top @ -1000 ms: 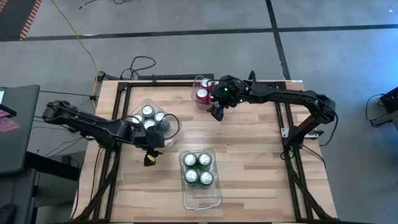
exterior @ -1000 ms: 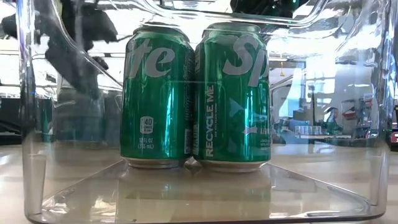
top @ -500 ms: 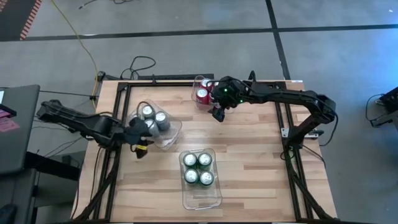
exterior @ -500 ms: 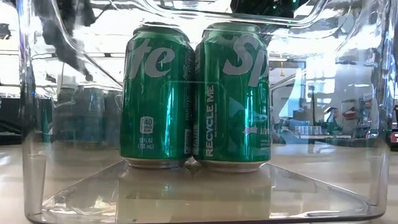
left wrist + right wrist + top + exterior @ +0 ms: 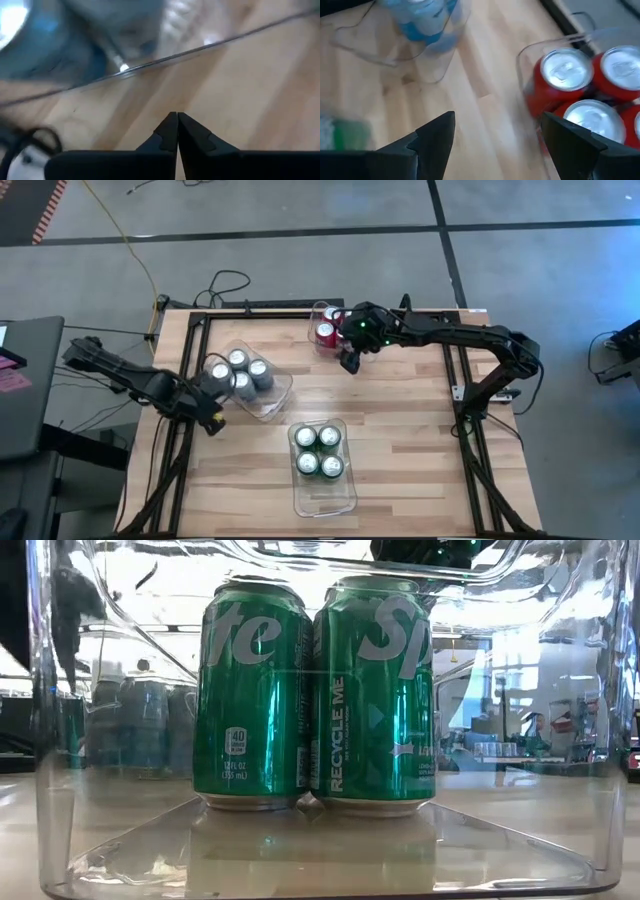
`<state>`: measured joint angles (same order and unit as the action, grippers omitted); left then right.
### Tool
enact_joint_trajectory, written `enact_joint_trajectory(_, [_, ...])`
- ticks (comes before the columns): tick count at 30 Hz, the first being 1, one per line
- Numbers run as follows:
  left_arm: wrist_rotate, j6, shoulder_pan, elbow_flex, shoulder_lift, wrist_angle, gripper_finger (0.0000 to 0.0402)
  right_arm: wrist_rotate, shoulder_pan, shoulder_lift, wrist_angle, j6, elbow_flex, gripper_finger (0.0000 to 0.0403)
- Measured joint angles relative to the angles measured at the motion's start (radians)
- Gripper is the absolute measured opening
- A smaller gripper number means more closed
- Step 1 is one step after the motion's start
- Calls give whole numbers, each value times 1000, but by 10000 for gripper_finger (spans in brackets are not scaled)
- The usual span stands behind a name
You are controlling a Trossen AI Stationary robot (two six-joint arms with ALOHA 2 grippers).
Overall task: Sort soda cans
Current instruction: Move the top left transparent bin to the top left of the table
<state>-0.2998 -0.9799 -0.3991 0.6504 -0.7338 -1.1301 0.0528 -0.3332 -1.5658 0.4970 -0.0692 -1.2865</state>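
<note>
Green cans: four green Sprite cans (image 5: 319,451) stand upright in two touching pairs inside a clear plastic bin (image 5: 322,498) at the counter's near middle; the low view looks through that bin's wall at two of them (image 5: 318,700), pressed side by side. One colour per bin, so this group reads as done.
Silver-grey cans: a cluster of silver-grey cans (image 5: 240,373) sits in a second clear bin (image 5: 270,402) on the left half of the counter (image 5: 400,440). The bin lies skewed to the counter's edges; four silver tops show clearly.
Red cans: red cans (image 5: 580,90) are packed touching in a third clear bin (image 5: 322,310) at the far edge, near the middle; the right wrist view shows at least three tops.
Left gripper: the left gripper (image 5: 177,131) has its fingers pressed together on nothing, and sits low over bare wood just beside the silver-grey bin's near-left corner. Empty and clear of the bin, it looks finished there.
Right gripper: the right gripper (image 5: 497,135) hangs just beside the red cans' bin on its counter-centre side, fingers spread wide with only wood between them; it holds nothing.
Loose cans: none visible on the counter outside the bins.
Stage: judged from this layout, the sort is at or near its end, each colour gathered apart so the groups cannot mix.
</note>
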Motion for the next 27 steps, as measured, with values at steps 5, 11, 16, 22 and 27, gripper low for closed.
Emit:
enact_joint_trajectory(5, [-102,-162,1,-84,0,-15,5,-29,-6,0,-23,1,0,310])
enact_joint_trajectory(11, [-264,-260,1,-144,1,19,2,-29,-10,0,-23,2,0,310])
enact_joint_trajectory(16, [-317,-292,22,-167,1,32,2,-29,-10,0,-23,14,0,310])
enact_joint_trajectory(22, [-350,-285,90,-216,1,67,2,-29,-10,0,-28,23,0,310])
enact_joint_trajectory(27, [-399,-197,170,-252,1,108,2,-29,-2,0,-27,24,0,310])
